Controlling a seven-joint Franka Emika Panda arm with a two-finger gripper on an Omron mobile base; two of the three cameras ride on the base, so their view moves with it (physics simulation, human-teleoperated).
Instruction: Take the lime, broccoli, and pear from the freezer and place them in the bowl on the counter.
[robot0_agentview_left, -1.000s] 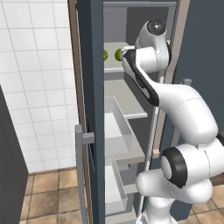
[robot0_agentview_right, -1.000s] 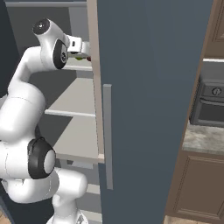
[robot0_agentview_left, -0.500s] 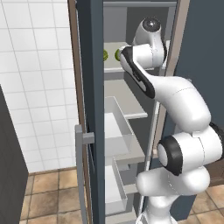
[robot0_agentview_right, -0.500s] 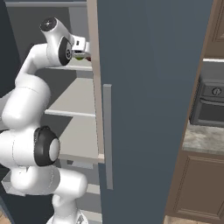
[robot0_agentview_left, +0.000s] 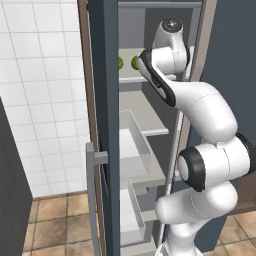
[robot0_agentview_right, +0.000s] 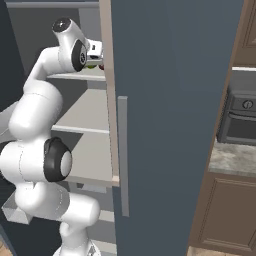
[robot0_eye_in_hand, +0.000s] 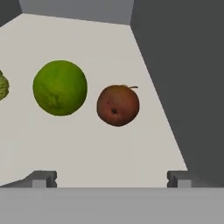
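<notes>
Hand view, nearest first: the gripper (robot0_eye_in_hand: 111, 179) shows its two dark finger tips spread as wide as they go, with nothing between them. Beyond them, on the pale grey shelf (robot0_eye_in_hand: 131, 153) of the freezer (robot0_agentview_left: 107, 100), lie the three items in a row, all resting apart from one another. The pear (robot0_eye_in_hand: 117, 105) is roughly in line with the gripper, near the shelf's right edge by the grey side wall; the lime (robot0_eye_in_hand: 60, 88) lies just beside it to the left; the broccoli (robot0_eye_in_hand: 2, 86) is cut off at the frame's left margin. The shelf's back edge meets the rear wall farthest away.

Handling, as a judgement: the pear and lime are small, rounded and smooth, likely light and firm, and apt to roll if nudged; each is best taken across its widest middle. The broccoli looks lumpy and should seat more readily between the fingers.

In the left base view two green shapes on the upper shelf are probably the lime (robot0_agentview_left: 135, 62) and broccoli, though too small to tell apart. White bins are fixed to the inside of the open door below; white wall tiles (robot0_agentview_left: 45, 90) and brown floor tiles (robot0_agentview_left: 55, 220) lie to the left.
</notes>
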